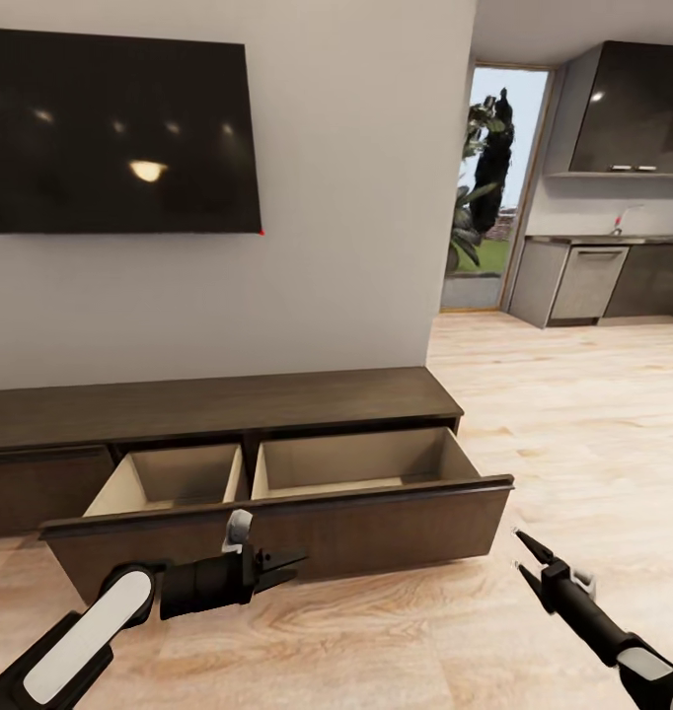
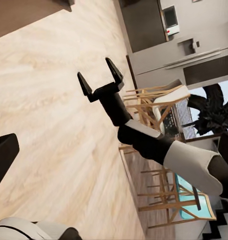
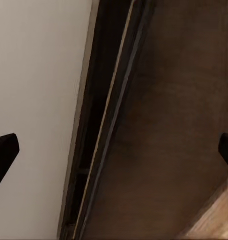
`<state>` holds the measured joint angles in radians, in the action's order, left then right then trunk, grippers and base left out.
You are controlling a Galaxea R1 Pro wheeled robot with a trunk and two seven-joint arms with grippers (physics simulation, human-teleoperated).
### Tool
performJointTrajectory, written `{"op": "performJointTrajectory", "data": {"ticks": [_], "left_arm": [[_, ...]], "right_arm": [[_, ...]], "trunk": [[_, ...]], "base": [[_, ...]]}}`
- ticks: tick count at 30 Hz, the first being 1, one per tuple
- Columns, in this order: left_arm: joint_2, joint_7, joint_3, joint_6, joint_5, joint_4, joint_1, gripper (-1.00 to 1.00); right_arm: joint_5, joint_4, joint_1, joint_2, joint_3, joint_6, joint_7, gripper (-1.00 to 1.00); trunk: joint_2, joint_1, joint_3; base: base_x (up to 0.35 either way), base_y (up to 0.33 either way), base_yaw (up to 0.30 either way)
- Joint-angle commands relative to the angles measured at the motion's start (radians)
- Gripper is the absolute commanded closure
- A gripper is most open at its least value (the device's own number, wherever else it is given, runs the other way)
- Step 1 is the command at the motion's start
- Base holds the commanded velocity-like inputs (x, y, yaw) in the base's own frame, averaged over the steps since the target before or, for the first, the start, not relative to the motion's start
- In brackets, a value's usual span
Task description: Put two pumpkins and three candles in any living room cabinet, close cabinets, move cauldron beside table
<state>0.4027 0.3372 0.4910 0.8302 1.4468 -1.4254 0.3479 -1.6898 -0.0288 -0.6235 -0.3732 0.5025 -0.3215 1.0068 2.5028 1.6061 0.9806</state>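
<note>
Dark-brown wood cabinet [image 1: 218, 404] ran lengthwise along the wall beneath the television [image 1: 119, 133], its wide drawer [image 1: 277, 523] pulled out toward the robot, tan compartments bare. Left gripper [image 1: 289, 567] and right gripper [image 1: 520, 550] hovered before it, jaws parted, holding nothing.

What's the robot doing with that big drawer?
The robot faces the cabinet under the TV. Its wide drawer is pulled out and both compartments look empty. The left gripper and right gripper hang open in front of it, holding nothing.
</note>
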Motion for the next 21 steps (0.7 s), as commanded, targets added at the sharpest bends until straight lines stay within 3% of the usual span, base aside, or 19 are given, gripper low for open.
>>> {"op": "performJointTrajectory", "data": {"ticks": [1,5,8,14,17,21], "left_arm": [[0.001,0.003,0.001,0.001,0.000,0.000,0.001,-1.00],[0.000,0.003,0.001,0.001,0.000,0.000,0.001,-1.00],[0.000,0.003,0.001,0.001,0.000,0.000,0.002,-1.00],[-0.001,0.003,0.001,0.001,-0.001,0.016,0.003,-1.00],[-0.006,0.003,0.001,0.001,-0.001,0.032,0.004,-1.00],[-0.018,0.004,0.001,0.001,-0.002,0.058,0.005,-1.00]], "right_arm": [[-0.010,0.022,0.008,-0.003,0.008,-0.013,0.003,-1.00],[-0.008,0.041,0.053,-0.005,0.008,-0.016,0.002,-1.00],[0.020,0.047,0.062,-0.006,0.008,-0.015,-0.004,-1.00],[0.189,0.065,0.066,-0.015,0.007,-0.010,-0.004,-1.00],[0.223,0.067,0.067,-0.016,0.008,-0.006,0.000,-1.00],[0.237,0.068,0.067,-0.017,0.008,-0.003,-0.003,-1.00]], "trunk": [[0.000,-0.001,-0.003],[-0.001,-0.002,-0.019],[-0.002,-0.004,-0.030],[-0.008,-0.009,-0.053],[-0.029,-0.020,-0.062],[-0.057,-0.036,-0.075]], "base": [[0.000,0.000,0.000],[0.000,0.000,0.000],[0.000,0.000,0.000],[0.000,0.000,0.000],[0.000,0.000,0.000],[0.000,0.000,0.000]]}}
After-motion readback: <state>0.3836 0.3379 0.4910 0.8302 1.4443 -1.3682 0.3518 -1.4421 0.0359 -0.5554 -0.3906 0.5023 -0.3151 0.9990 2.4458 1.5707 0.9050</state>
